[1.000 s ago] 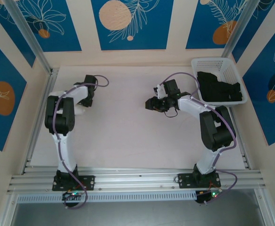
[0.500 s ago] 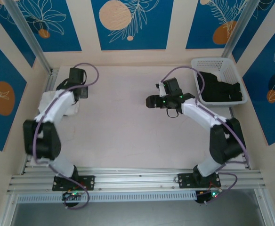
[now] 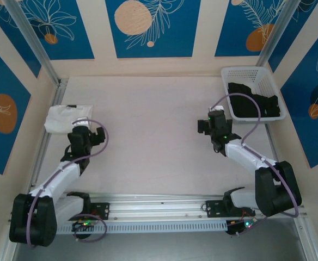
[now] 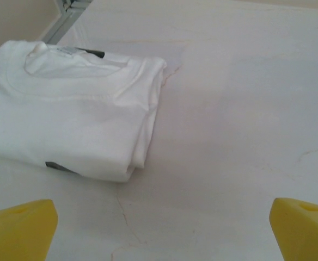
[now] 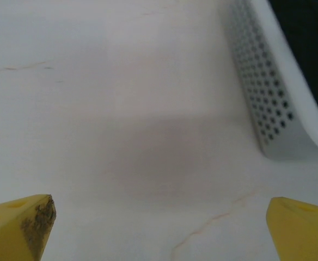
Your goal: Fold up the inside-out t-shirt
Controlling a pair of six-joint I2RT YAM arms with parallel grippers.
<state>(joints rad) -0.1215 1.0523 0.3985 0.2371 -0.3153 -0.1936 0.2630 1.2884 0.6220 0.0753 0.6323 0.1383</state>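
The inside-out t-shirt lies folded into a small white rectangle at the table's far left; in the left wrist view the t-shirt shows its collar and stacked layers. My left gripper is just in front of it, open and apart from the cloth, with only its yellow fingertips at the picture's bottom corners. My right gripper hangs open over bare table on the right side, its yellow fingertips wide apart with nothing between them.
A white perforated basket holding a black garment stands at the far right corner; the basket's wall is close on the right of the right gripper. An aluminium rail runs along the table's left edge.
Both arms have drawn back toward their bases and both grippers have opened. The left arm has come off the folded t-shirt, which now lies uncovered at the far left.
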